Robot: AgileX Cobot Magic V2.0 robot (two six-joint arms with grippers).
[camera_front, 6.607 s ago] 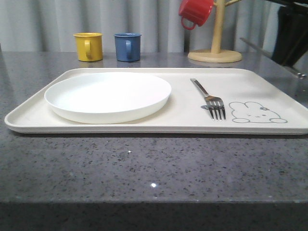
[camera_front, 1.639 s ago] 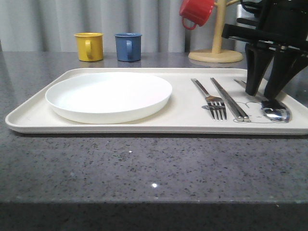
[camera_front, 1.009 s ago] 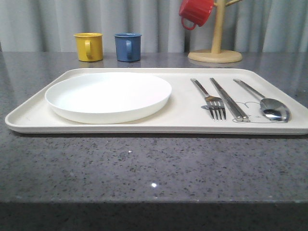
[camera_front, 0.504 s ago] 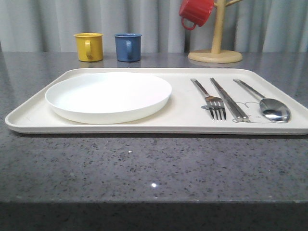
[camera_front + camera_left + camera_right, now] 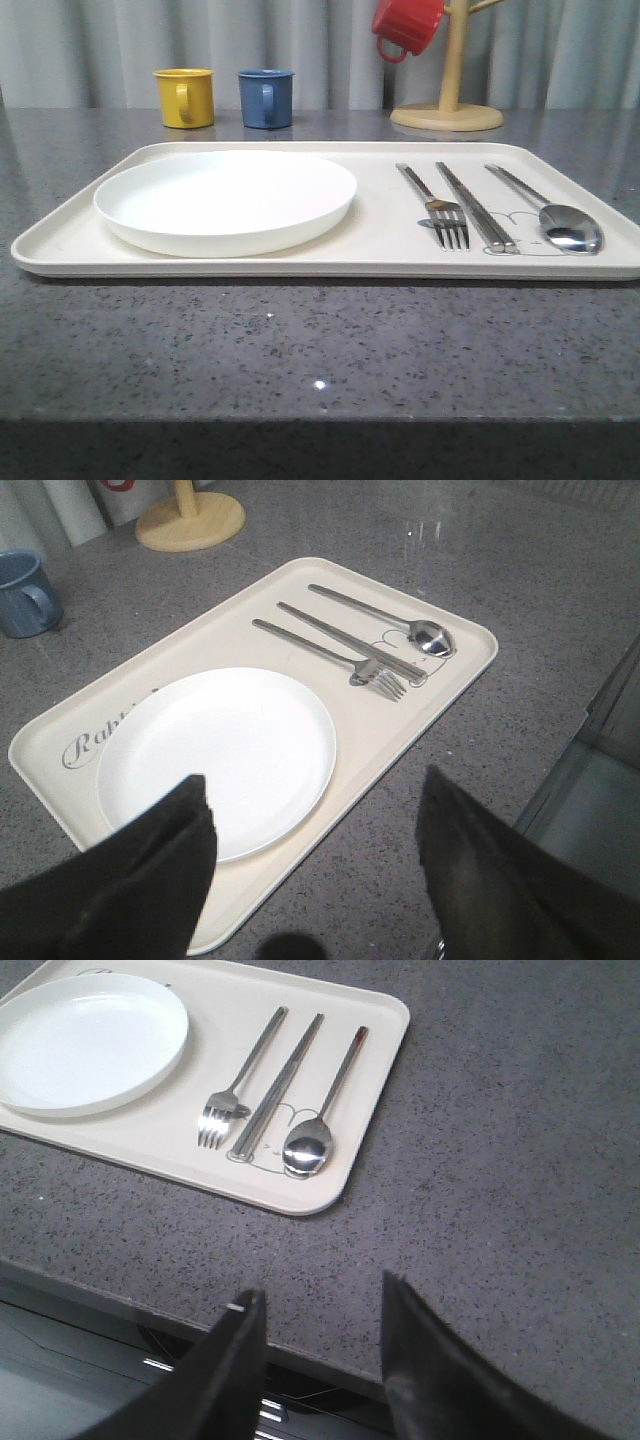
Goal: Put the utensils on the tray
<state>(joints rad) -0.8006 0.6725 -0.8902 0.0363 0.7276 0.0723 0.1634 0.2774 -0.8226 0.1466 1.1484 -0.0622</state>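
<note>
The cream tray lies across the grey counter. On it rest a round white plate at the left and, side by side at the right, a steel fork, flat steel chopsticks and a steel spoon. From above, the left wrist view has the tray, plate, fork, chopsticks and spoon. My left gripper hangs open over the tray's near edge, holding nothing. My right gripper is open and empty above the counter's front edge, apart from the tray.
A yellow mug and a blue mug stand behind the tray. A wooden mug tree at the back right carries a red mug. Bare counter lies in front of the tray and to its right.
Since 6.6 s ago chopsticks and spoon have joined the fork on the tray. The right arm, over the spoon 1.6 s ago, has left the front view. Nothing on the tray has moved in the last second.
</note>
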